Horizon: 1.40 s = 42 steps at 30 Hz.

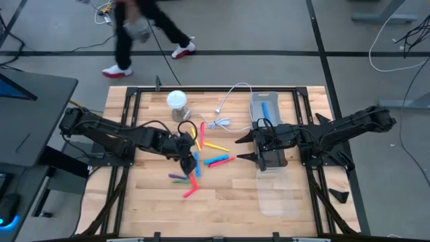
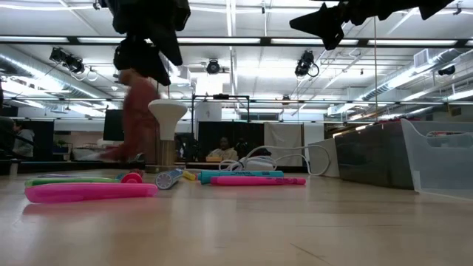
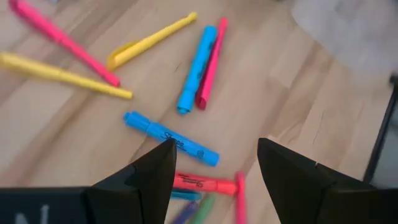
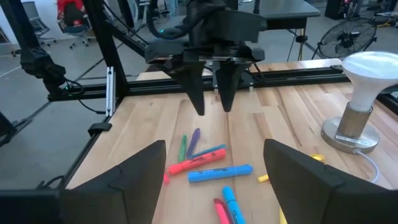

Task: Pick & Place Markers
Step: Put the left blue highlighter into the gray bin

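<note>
The left gripper [image 3: 211, 171] hangs with its jaws parted and empty over the scattered plastic markers [image 1: 201, 158] on the wooden table [image 1: 148, 202]. For a clean pick, I would drop straight onto the blue felt marker [image 3: 170, 137] just beyond the fingertips, jaws across its barrel. Farther from that marker, the right gripper [image 1: 247, 148] waits spread wide and empty beside the clear plastic bin [image 1: 267, 107].

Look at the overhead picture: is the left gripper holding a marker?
No. The left gripper hangs open and empty above the markers, which lie loose on the table.
</note>
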### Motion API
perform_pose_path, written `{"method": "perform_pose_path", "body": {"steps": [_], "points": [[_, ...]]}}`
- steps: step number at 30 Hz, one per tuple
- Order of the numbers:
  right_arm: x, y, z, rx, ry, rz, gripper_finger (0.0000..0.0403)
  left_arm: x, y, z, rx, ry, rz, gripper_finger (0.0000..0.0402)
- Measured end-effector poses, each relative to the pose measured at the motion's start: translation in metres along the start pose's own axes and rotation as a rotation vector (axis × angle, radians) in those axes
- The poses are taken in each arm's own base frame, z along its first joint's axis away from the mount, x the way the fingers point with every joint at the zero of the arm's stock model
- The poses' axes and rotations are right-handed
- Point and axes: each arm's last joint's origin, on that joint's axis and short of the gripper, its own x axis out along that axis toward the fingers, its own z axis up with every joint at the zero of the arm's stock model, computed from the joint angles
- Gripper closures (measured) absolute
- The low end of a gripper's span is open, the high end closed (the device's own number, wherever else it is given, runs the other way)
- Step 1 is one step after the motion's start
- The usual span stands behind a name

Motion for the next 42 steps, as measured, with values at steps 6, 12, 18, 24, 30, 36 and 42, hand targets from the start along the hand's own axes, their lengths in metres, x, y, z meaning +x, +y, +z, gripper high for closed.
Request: {"method": "perform_pose_path", "body": {"steps": [6,12,18,24,30,36,42], "points": [[0.000,0.000,0.000,-0.001,0.000,0.000,0.0131,0.003,0.003,-0.001,-0.321,0.017,0.033,0.0168],[0.000,0.000,0.000,-0.014,-0.001,-0.003,0.0131,0.017,0.005,-0.008,-0.536,0.093,0.102,0.0168],[0.000,-0.001,0.000,-0.014,-0.006,-0.047,0.0131,0.036,0.006,-0.010,-0.719,0.114,0.161,0.0168],[0.000,-0.001,0.000,-0.006,-0.002,-0.047,0.0131,0.061,0.006,-0.015,-0.798,0.111,0.210,0.0168],[0.000,-0.002,-0.003,0.006,0.033,-0.049,0.0131,0.089,0.003,-0.019,-0.831,0.132,0.211,0.0168],[0.000,-0.002,-0.004,0.006,0.043,-0.045,0.0131,0.109,0.001,-0.026,-0.862,0.154,0.216,0.0168],[0.000,-0.002,-0.004,0.016,0.042,-0.039,0.0131,0.120,0.004,-0.031,-0.879,0.160,0.251,0.0168]]}}
